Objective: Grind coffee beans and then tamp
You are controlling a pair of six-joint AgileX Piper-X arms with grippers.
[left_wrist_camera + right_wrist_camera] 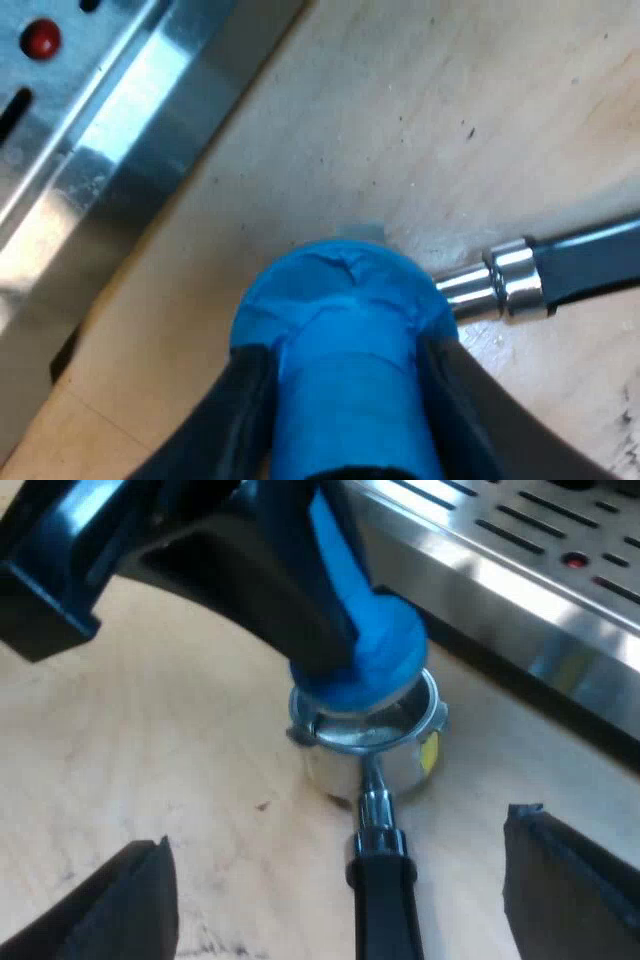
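My left gripper (345, 390) is shut on the blue tamper (340, 330), its black fingers (235, 420) pressed against both sides of the blue body. In the right wrist view the same tamper (365, 640) is tilted with its base just above the basket of the metal holder (385, 750), held by the left arm's gripper (290, 600). The holder rests on the wooden table (150, 750); its dark handle (385, 900) reaches out between the fingers of my right gripper (340, 890), which is open and apart from the handle. The holder's metal neck (500, 285) juts out beside the tamper.
The espresso machine's steel drip tray (540, 590) with slots and a red float (575, 560) lies just beyond the holder. Its steel edge (110, 160) and red float (41, 39) run close to the tamper. Bare wood surrounds the holder on the other sides.
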